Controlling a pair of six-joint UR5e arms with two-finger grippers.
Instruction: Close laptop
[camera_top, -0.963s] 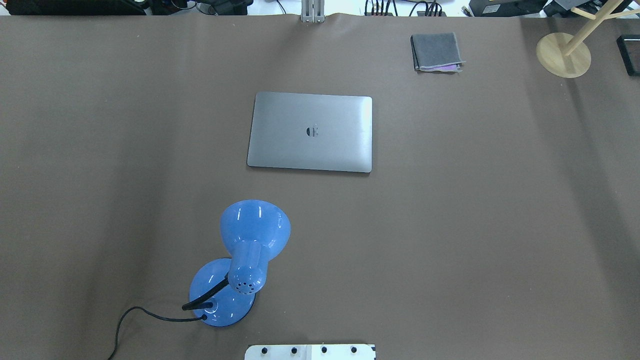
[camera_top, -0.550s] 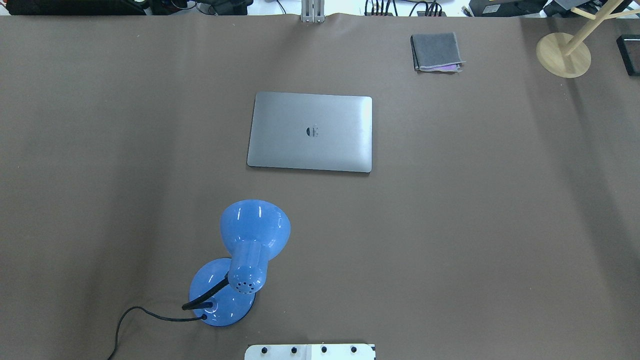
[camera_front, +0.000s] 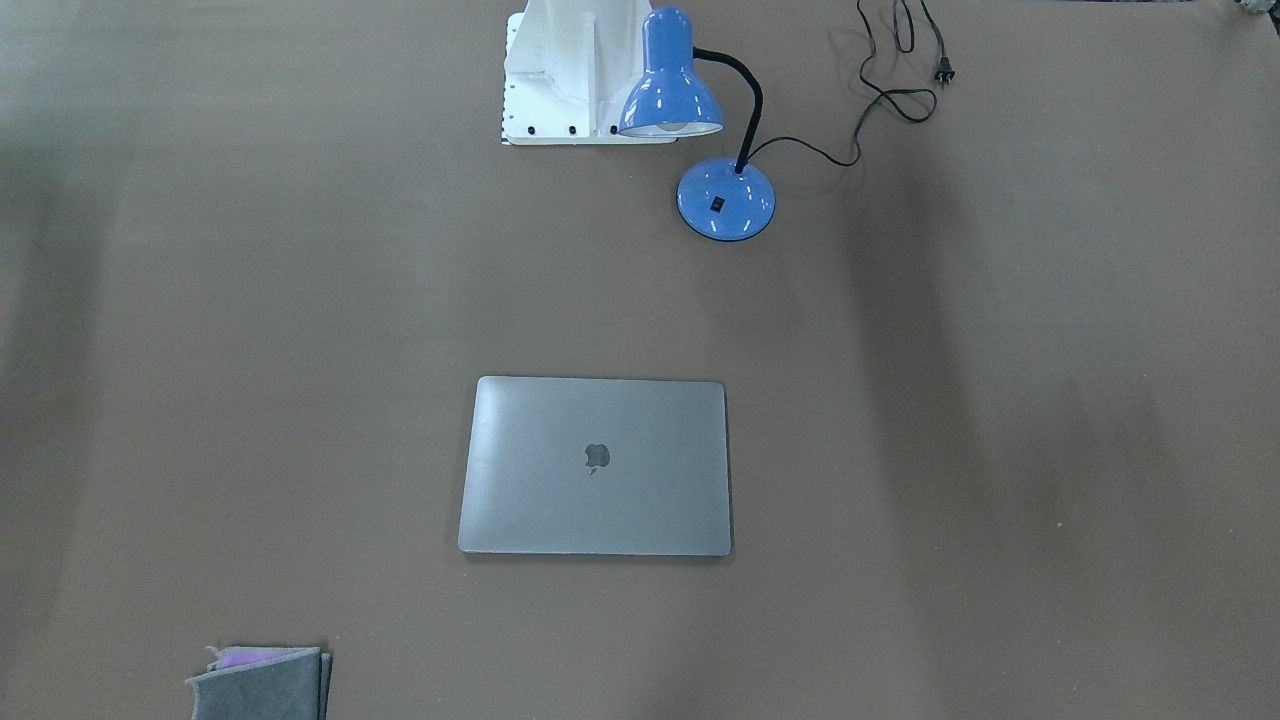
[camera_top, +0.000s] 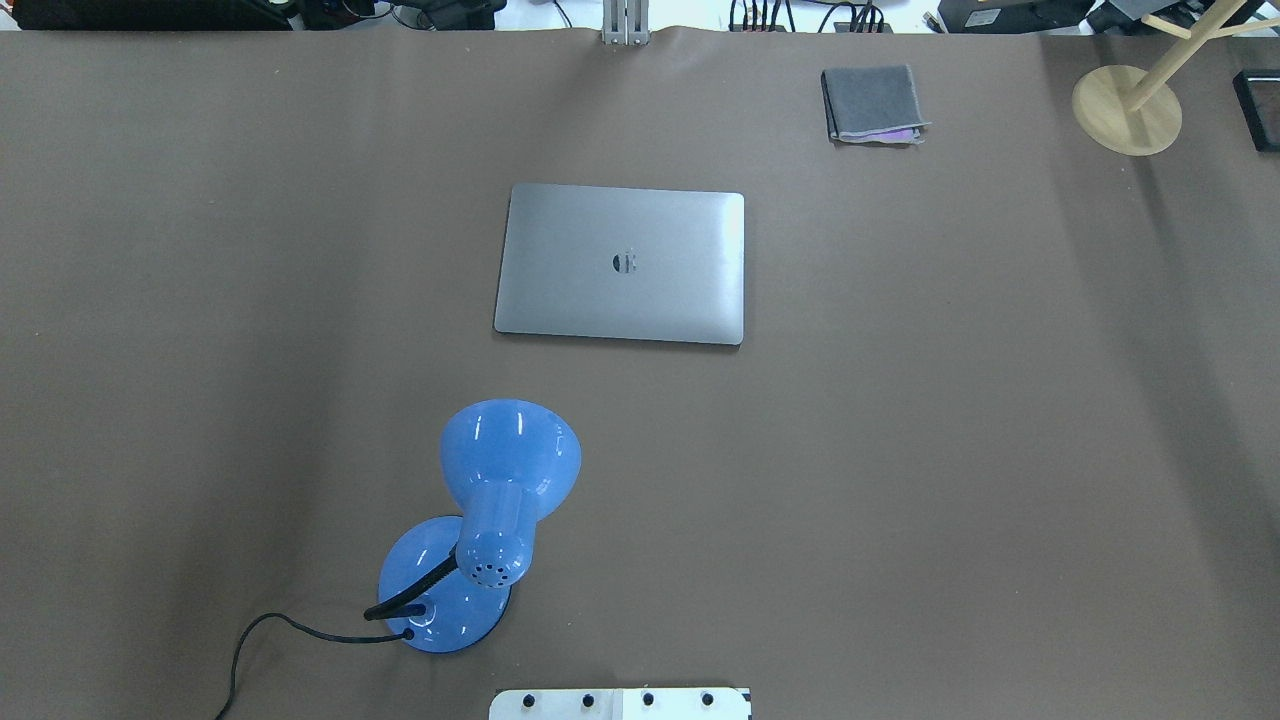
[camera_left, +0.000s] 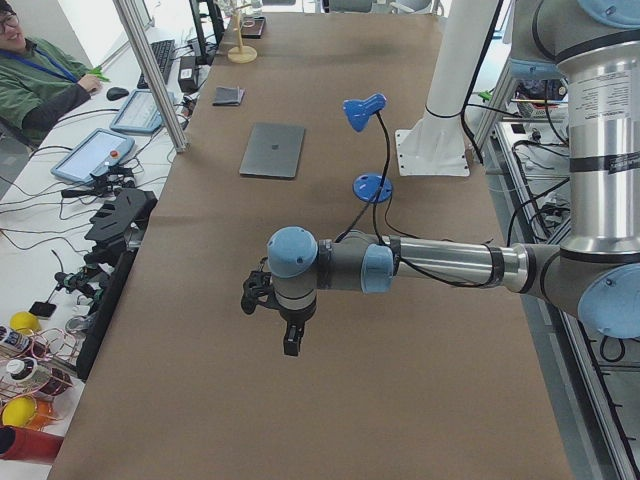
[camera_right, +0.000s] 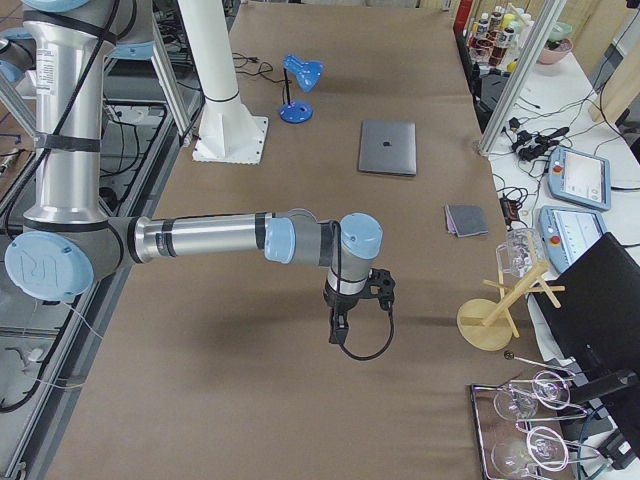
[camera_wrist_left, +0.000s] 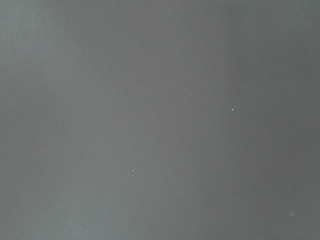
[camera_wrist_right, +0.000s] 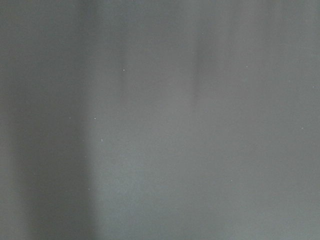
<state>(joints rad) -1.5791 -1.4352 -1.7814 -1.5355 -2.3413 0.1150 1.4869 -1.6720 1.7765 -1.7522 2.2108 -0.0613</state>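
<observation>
The laptop lies shut and flat on the brown table, its grey lid with the dark logo facing up. It also shows in the front-facing view, the left view and the right view. My left gripper hangs over bare table at the table's left end, far from the laptop. My right gripper hangs over bare table at the right end, also far from it. Both show only in the side views, so I cannot tell whether they are open or shut. Both wrist views show only bare table.
A blue desk lamp with a black cord stands near the robot's base. A folded grey cloth lies at the far right. A wooden stand is at the far right corner.
</observation>
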